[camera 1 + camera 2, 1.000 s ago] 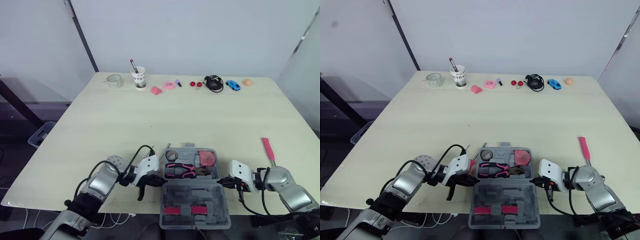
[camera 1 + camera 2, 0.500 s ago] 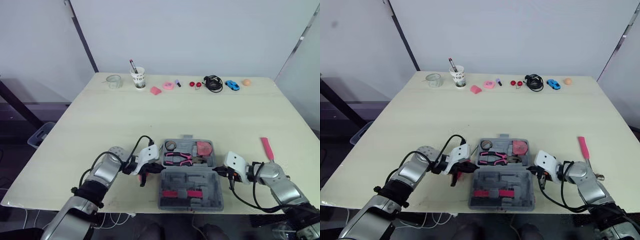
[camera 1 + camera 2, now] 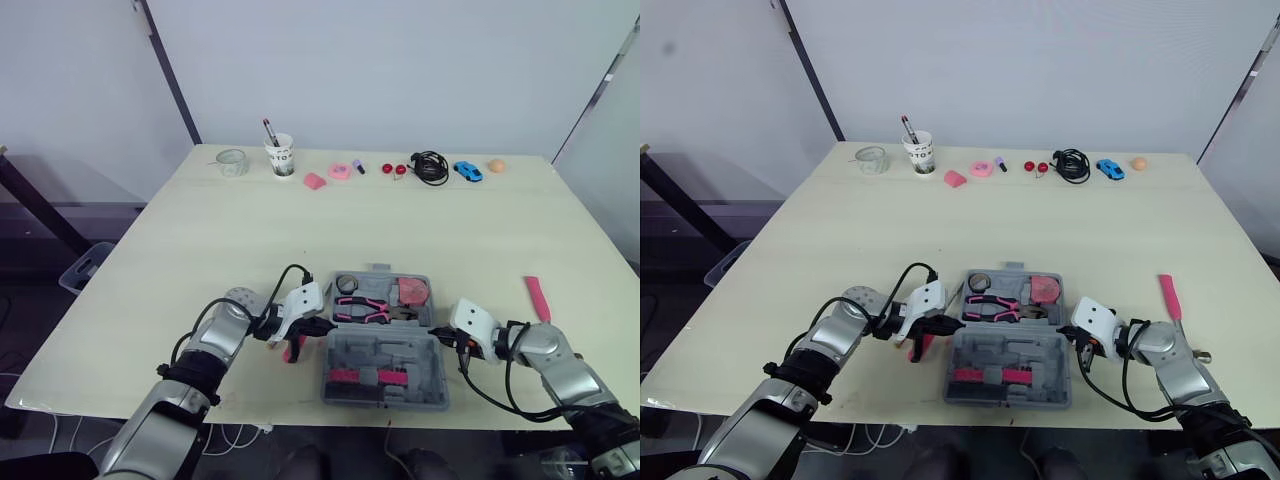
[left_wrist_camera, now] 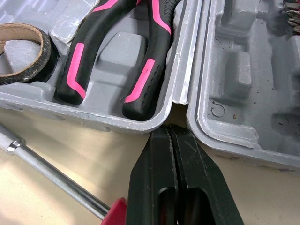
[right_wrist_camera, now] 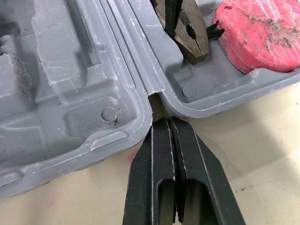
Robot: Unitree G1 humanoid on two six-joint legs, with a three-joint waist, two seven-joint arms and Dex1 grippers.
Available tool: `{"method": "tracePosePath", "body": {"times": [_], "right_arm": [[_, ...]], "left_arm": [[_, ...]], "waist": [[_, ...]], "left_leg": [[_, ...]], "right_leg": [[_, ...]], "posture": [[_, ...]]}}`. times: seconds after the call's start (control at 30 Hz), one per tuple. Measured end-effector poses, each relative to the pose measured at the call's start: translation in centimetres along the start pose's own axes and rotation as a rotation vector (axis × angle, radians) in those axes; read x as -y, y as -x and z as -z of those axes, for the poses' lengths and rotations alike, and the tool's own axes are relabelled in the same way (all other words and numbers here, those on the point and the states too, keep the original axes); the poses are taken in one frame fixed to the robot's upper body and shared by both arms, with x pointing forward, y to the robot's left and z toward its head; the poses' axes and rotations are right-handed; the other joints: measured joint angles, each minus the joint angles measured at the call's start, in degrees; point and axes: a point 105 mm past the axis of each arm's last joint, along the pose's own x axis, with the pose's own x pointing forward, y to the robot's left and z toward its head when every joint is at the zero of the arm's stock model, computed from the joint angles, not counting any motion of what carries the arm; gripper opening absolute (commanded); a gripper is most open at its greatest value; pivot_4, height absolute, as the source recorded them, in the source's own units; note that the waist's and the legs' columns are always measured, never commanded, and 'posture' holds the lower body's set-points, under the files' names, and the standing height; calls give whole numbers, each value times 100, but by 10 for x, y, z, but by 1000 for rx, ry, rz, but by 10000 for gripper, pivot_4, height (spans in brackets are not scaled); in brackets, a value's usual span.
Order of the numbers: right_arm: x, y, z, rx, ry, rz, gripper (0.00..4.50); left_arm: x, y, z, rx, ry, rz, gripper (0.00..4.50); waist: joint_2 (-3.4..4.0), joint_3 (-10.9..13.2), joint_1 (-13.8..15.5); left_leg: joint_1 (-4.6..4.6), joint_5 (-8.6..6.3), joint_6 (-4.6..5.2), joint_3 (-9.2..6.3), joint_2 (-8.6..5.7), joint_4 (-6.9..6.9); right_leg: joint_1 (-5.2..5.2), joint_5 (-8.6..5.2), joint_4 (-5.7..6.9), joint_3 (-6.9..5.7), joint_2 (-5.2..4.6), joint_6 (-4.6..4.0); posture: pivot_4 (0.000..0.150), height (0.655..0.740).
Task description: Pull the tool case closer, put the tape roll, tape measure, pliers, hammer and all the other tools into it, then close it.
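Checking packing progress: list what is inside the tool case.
The open tool case holds a tape roll, pink-handled pliers and a red tape measure in its far half, and two pink pieces in the near half. Anything beneath the pliers is covered.

wall [image 3: 400,60] plain white | table [image 3: 200,230] pale wood | floor [image 3: 90,215] dark, at left | slanted black bar [image 3: 171,80] against wall
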Motion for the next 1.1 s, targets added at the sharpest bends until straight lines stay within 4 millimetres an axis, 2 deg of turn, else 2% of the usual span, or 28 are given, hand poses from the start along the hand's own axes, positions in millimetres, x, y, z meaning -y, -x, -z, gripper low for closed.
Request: {"method": "tracePosePath", "body": {"times": [1.1], "right_arm": [[4,-4,-2,17,2,41,259]], "left_arm": [[-1,2,2,-10,-8,-9,0]], "waist": [[0,0,-35]], "left_leg": [[1,0,0,-1,0,0]], "right_leg": [[0,0,3,0,1,0]], "posture": [[1500,7400]]}}
